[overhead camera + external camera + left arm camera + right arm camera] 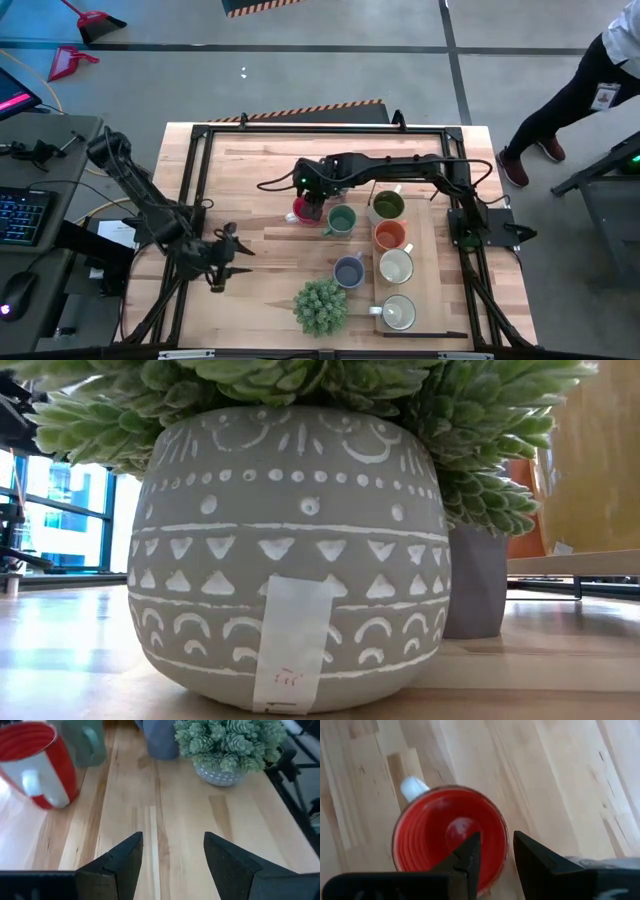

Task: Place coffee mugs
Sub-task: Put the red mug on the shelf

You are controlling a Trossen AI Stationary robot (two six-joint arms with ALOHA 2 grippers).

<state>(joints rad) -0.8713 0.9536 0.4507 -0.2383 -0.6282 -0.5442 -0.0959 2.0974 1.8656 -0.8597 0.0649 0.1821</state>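
The red mug (301, 211) with a white handle (412, 787) stands upright on the table's middle. My right gripper (497, 837) hangs over it from above, open. One finger is inside the mug and one outside, astride its rim. To the red mug's right stand the green mug (342, 220), olive green mug (388, 206), orange mug (390, 236), blue-grey mug (349, 271) and two white mugs (396, 266) (398, 312). My left gripper (172, 840) moves open above the table's left part (222, 268), far from the mugs. My right gripper points down with the red mug's rim (506, 845) between its fingers, on the side opposite the handle. The outer finger (535, 860) is close beside the wall and the inner finger (470, 855) stands off it. I cannot tell whether either touches. The mug rests on the table.
A spiky green plant in a grey patterned pot (320, 307) stands near the table's near edge and fills the low view (290, 550). A black frame (200, 170) runs around the tabletop. A person (590, 80) stands beyond the far right corner. Bare wood lies between my left gripper and the mugs.
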